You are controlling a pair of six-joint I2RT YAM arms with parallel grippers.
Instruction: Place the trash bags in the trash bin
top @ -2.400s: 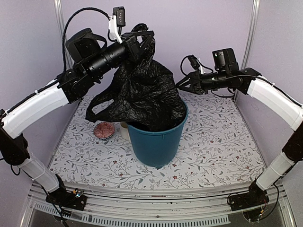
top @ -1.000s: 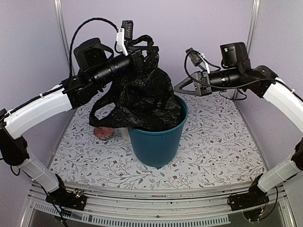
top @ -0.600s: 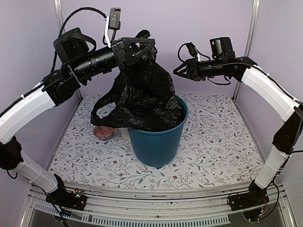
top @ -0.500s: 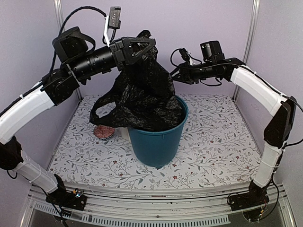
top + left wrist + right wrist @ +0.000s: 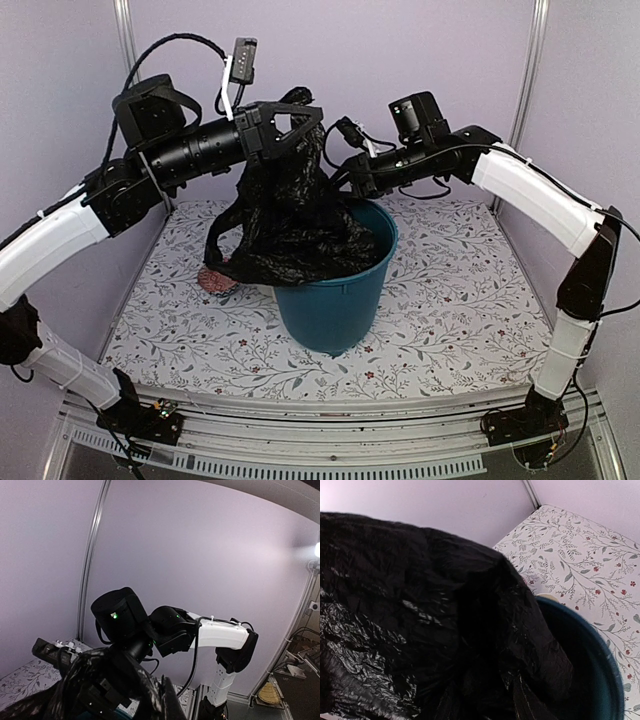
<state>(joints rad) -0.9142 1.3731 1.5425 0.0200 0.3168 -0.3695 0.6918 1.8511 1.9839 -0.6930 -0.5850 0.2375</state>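
Seen from above, the left gripper (image 5: 293, 112) is clamped on the bunched top of a thin, glossy black plastic bag (image 5: 290, 215). The bag hangs into a round teal plastic bucket (image 5: 330, 300), with one fold draped over the left rim. The right gripper (image 5: 345, 180) is against the bag's right side, and its jaws stand part open. The left wrist view shows crinkled bag (image 5: 150, 700) at the bottom edge. In the right wrist view the bag (image 5: 420, 620) fills the left of the frame, beside the bucket's rim (image 5: 605, 680).

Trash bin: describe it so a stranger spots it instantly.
Find the floral-patterned table. Near its middle stands a round, tapered teal-blue bucket. Unlike the small pink object beside it, it is big, with a crinkly black bag draped into it.
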